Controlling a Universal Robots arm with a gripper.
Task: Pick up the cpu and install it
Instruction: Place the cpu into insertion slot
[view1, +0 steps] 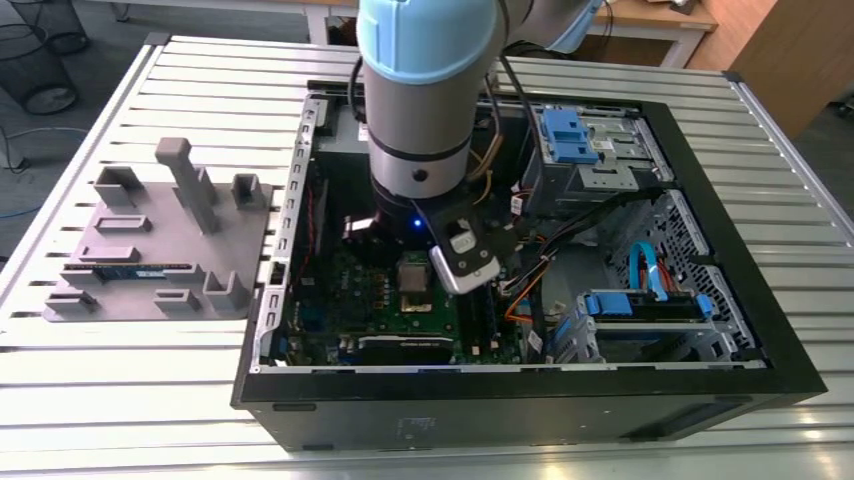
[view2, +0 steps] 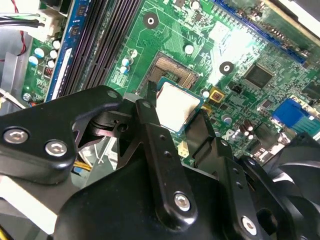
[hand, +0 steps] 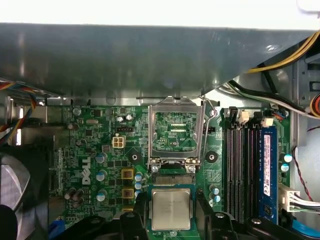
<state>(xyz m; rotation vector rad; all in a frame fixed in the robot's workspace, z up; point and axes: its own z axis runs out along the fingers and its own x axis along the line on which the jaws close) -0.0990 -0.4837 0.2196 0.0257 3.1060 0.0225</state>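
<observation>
The cpu (hand: 171, 209), a small square chip with a silver-grey metal top, sits between my gripper's (hand: 171, 215) two black fingers (hand: 138, 212), which press against its opposite edges. It hangs just over the green motherboard (hand: 100, 145), partly overlapping the open socket (view2: 172, 74). The socket's metal load plate (hand: 176, 131) stands raised beside it. In the second wrist view the cpu (view2: 176, 107) is seen between the fingers (view2: 150, 112) of the gripper (view2: 175, 116), a little off from the socket's pin field. In the exterior view the arm (view1: 416, 120) reaches down into the open computer case (view1: 747, 330).
Black memory slots (hand: 240, 170) and a blue memory stick (hand: 267, 170) run beside the socket. A fan (hand: 10, 195) and loose cables (hand: 295, 200) border the board. On the exterior view's left lies a grey tray (view1: 200, 235). Blue drive brackets (view1: 567, 135) sit in the case's right part.
</observation>
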